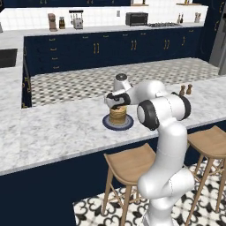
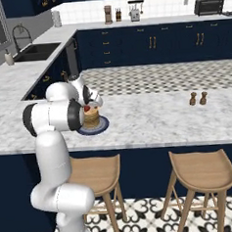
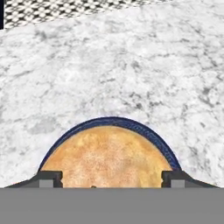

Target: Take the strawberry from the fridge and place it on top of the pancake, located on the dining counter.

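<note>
My two-finger gripper hangs straight over the short golden-tan stack of round pancakes, fingers spread wide w/ one dark tip at each side of the stack's top, nothing pinched between them. Stack sits on a round dark blue-grey plate, and plate rests on the long white-grey marble dining counter, near its front edge. From the right base cam, the tiny bright red strawberry lies on top of the pancake stack, just under my hand. Two small brown shakers stand further along the slab, well apart from the plate. Wooden stools are tucked below the counter edge, beside my arm.
</note>
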Motion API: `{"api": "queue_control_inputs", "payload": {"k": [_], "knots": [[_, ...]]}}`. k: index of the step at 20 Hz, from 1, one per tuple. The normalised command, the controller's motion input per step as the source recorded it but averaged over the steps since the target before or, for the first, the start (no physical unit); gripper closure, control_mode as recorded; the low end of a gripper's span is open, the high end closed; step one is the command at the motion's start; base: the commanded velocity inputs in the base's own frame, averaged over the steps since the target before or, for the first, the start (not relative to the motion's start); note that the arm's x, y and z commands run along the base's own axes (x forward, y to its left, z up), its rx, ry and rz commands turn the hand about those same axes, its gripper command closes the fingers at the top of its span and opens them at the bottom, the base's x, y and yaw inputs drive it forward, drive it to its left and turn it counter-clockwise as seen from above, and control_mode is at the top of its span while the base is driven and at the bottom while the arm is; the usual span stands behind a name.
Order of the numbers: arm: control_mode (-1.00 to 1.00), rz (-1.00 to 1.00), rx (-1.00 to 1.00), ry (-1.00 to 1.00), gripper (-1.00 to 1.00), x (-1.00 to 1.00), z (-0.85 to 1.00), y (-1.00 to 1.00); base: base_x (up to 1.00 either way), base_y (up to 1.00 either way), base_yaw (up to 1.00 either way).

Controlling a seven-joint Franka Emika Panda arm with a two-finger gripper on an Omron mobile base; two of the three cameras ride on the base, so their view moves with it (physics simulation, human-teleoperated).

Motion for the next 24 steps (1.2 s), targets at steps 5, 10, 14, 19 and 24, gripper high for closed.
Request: {"api": "queue_control_inputs", "payload": {"k": [5,10,14,19,24], "knots": [[-1.00,0.01,0.02,-0.03,-1.00,-0.21,0.48,0.00,0.00,0.00,0.00],[-1.00,0.10,0.19,-0.07,-1.00,-0.96,0.94,-0.01,0.00,0.00,0.00],[-1.00,0.12,0.33,0.01,-1.00,-1.00,0.66,-0.01,0.00,0.00,0.00],[-1.00,0.03,0.11,0.05,-1.00,-0.84,0.60,0.00,0.00,0.00,0.00],[-1.00,0.00,-0.03,0.70,-1.00,-0.56,-0.23,-0.20,0.00,0.00,0.00]]}}
